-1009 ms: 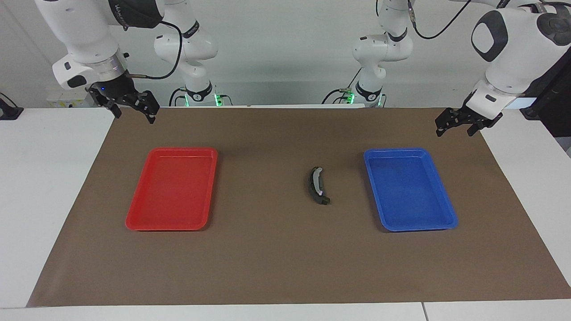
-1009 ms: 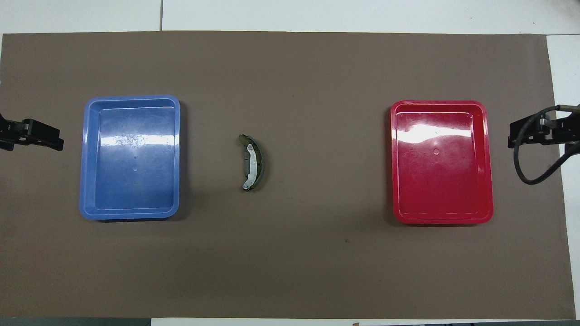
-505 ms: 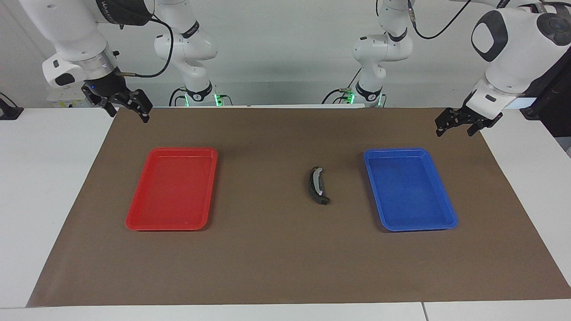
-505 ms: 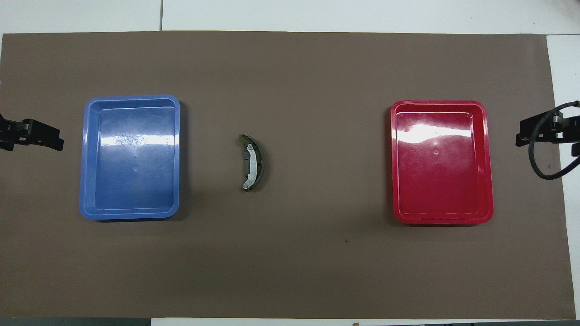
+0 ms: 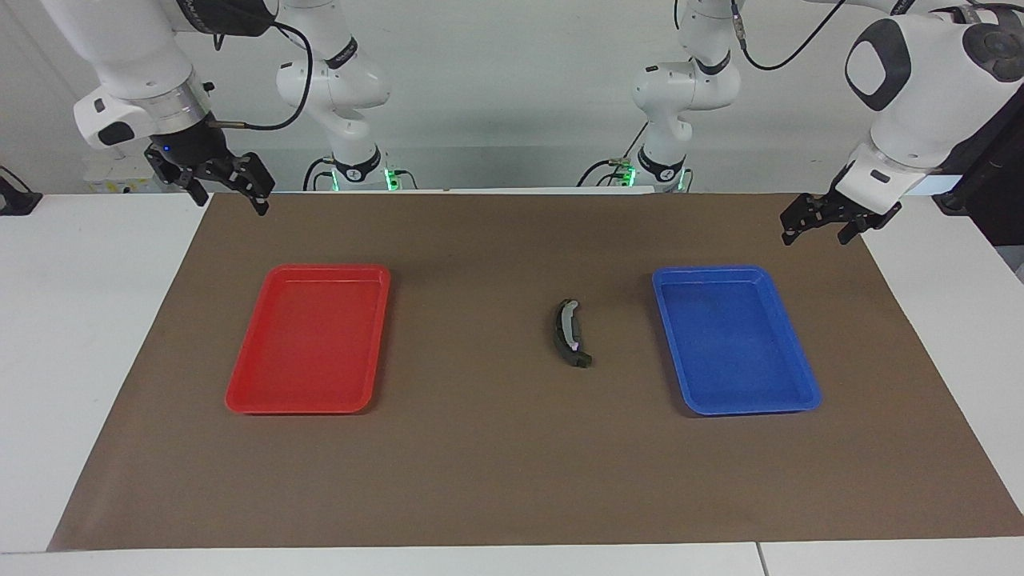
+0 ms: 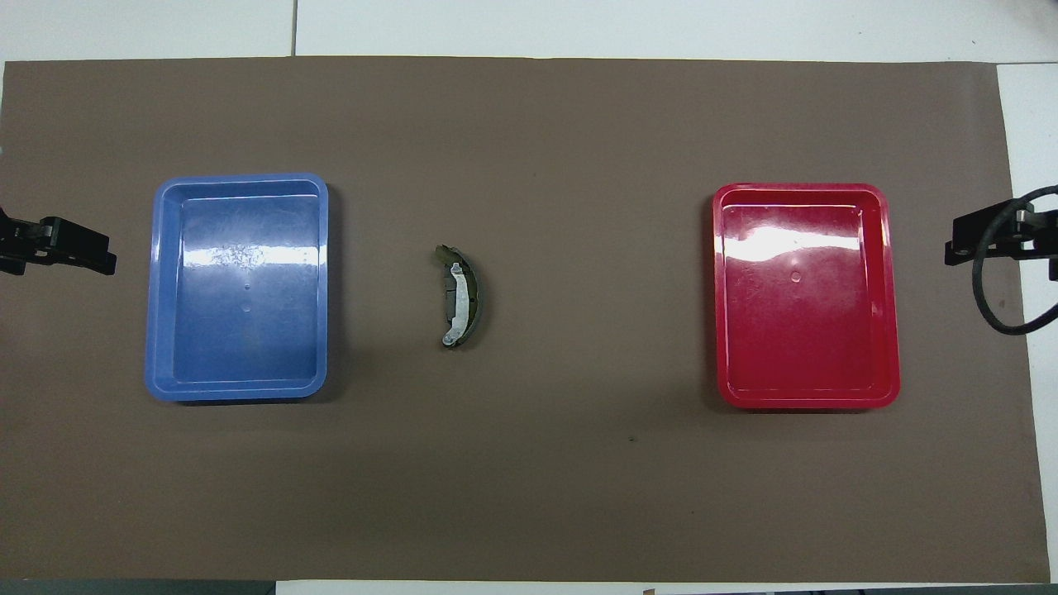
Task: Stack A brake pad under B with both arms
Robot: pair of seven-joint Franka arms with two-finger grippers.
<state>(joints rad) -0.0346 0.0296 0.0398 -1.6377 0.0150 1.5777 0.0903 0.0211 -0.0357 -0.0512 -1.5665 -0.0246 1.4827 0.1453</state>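
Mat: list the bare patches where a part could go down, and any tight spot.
Widest bare mat lies between the brake shoe and red tray. A narrower gap separates the shoe from the blue tray. Both trays are empty. Both open grippers, left and right, hover at the mat's ends.

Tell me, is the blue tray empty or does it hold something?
Empty. The blue tray shows only its bare floor in both views; the brake shoe lies outside it, on the mat.

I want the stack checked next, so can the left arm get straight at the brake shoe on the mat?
Probably yes: the brake shoe lies bare on the mat beside the blue tray, nothing over it, and the left end effector hangs open, empty.
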